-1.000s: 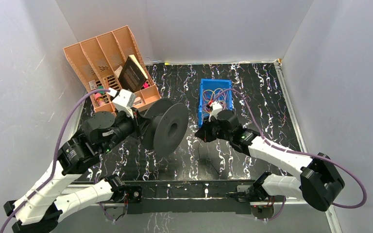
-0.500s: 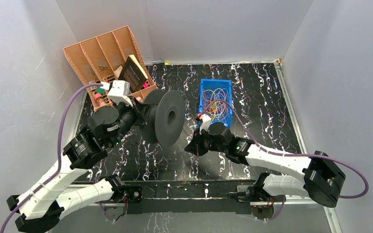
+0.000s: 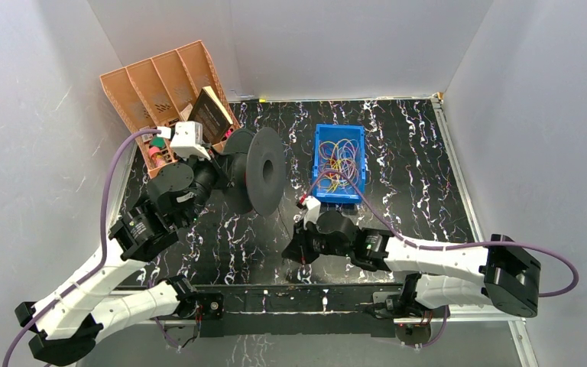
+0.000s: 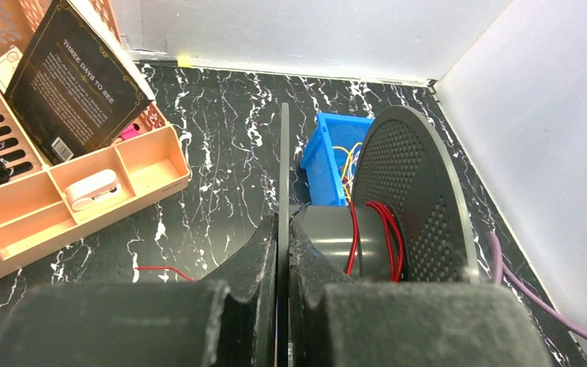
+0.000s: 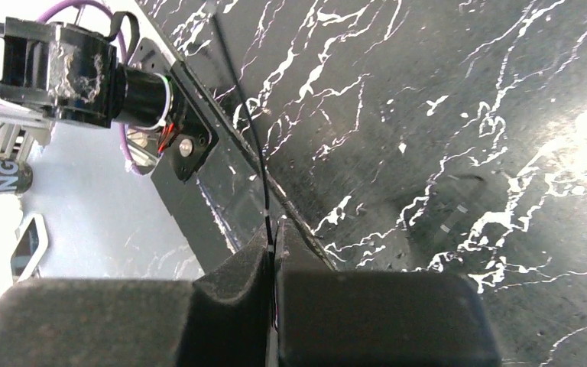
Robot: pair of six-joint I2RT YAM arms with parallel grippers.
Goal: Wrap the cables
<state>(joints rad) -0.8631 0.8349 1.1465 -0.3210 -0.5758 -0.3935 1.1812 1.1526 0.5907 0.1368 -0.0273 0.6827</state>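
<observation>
A dark grey spool [image 3: 264,170] is held off the table, its near flange [image 4: 283,153] pinched edge-on in my shut left gripper [image 4: 283,245]. A red cable [image 4: 386,233] is wound round its hub, and a loose red end [image 4: 160,269] lies on the table. My right gripper [image 3: 294,248] is low near the front rail. It is shut on a thin black cable [image 5: 248,130] that runs out from its fingertips [image 5: 273,245]. A tangle of yellow, orange, red and purple cables [image 3: 338,162] lies in a blue bin [image 3: 338,128].
An orange divided organizer [image 3: 164,99] holding a dark book [image 3: 209,115] and small items stands at the back left. The black front rail [image 3: 298,294] with the arm bases runs along the near edge. White walls enclose the black marbled table.
My right gripper has moved from beside the blue bin toward the front left, drawing the black cable with it. My left gripper has carried the spool back and turned it more edge-on.
</observation>
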